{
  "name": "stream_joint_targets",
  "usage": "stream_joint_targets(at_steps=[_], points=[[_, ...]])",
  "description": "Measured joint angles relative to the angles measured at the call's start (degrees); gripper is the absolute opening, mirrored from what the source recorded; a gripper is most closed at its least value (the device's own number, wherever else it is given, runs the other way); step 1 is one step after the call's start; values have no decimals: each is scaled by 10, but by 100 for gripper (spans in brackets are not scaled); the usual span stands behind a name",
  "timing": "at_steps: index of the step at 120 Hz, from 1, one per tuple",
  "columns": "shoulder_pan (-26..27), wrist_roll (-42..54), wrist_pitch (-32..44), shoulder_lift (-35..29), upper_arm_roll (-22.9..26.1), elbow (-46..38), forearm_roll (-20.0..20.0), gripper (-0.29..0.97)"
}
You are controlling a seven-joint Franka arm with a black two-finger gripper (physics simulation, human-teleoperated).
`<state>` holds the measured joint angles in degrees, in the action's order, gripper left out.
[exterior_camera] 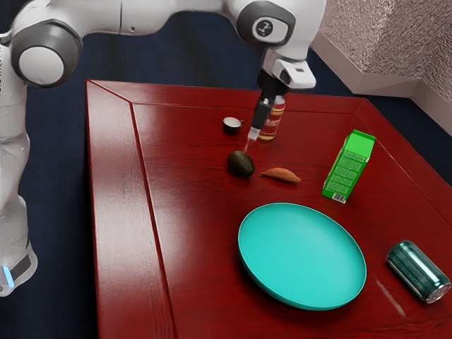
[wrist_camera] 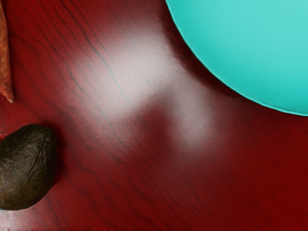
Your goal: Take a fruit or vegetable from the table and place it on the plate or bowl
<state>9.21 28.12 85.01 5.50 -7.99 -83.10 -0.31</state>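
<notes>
Upper centre of the exterior view: gripper (exterior_camera: 251, 138) hangs just above the avocado (exterior_camera: 241, 164), nothing seen in it; jaw width cannot be told

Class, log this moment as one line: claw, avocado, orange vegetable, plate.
claw: close above avocado | avocado: on table | orange vegetable: on table beside avocado | plate: empty

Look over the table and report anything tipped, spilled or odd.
Only the can stands out: it lies on its side near the edge of the table, beside the plate, so it might roll. The carton and bottle stand upright; no spill or damage shows.
</notes>
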Motion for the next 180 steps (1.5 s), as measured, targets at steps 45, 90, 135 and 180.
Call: stream_joint_targets(at_steps=[45,90,135,180], points=[[-11,36,99,130,-38,61,-22,68],[-14,47,138,192,-75,92,-28,68],[-22,53,156,231,-76,92,-45,68],[-23,55,212,264,-75,94,-86,68]])
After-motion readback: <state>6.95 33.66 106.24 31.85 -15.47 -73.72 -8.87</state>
